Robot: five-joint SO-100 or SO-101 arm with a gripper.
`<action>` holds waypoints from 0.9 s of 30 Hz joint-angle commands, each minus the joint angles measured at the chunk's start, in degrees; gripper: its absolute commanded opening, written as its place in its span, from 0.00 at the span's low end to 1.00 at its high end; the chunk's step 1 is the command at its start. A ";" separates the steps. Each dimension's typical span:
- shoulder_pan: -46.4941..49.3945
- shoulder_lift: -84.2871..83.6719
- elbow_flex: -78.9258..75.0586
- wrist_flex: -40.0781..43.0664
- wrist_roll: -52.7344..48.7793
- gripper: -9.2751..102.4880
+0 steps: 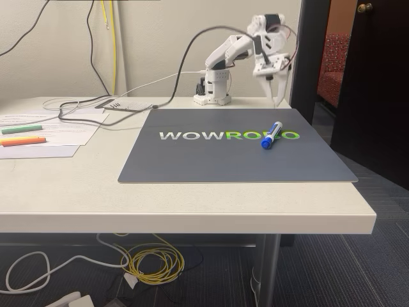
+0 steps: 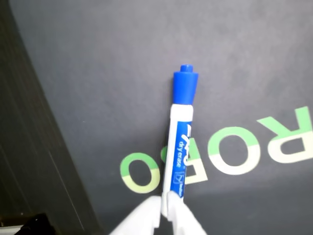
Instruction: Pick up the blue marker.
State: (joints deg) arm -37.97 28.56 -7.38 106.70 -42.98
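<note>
The blue marker [image 1: 271, 135] lies flat on the dark grey mat [image 1: 211, 160], across the green letters of its logo, blue cap toward the mat's front. In the wrist view the blue marker [image 2: 179, 142] points its cap up the picture, its white barrel running down to my fingertips. My gripper [image 1: 276, 97] hangs above the mat's far right part, behind the marker and clear of it. Its white fingers [image 2: 182, 220] meet at a point, and the gripper [image 2: 164, 208] is shut with nothing in it.
A green highlighter [image 1: 21, 129] and an orange highlighter [image 1: 23, 141] rest on papers [image 1: 57, 131] at the table's left. Cables [image 1: 96, 105] trail across the back left. The table's right edge and a dark door frame [image 1: 313, 57] stand close to the arm.
</note>
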 commanded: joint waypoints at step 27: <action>3.43 -5.19 -1.93 5.45 -11.51 0.30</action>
State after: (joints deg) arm -34.37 22.68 -7.56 106.52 -54.05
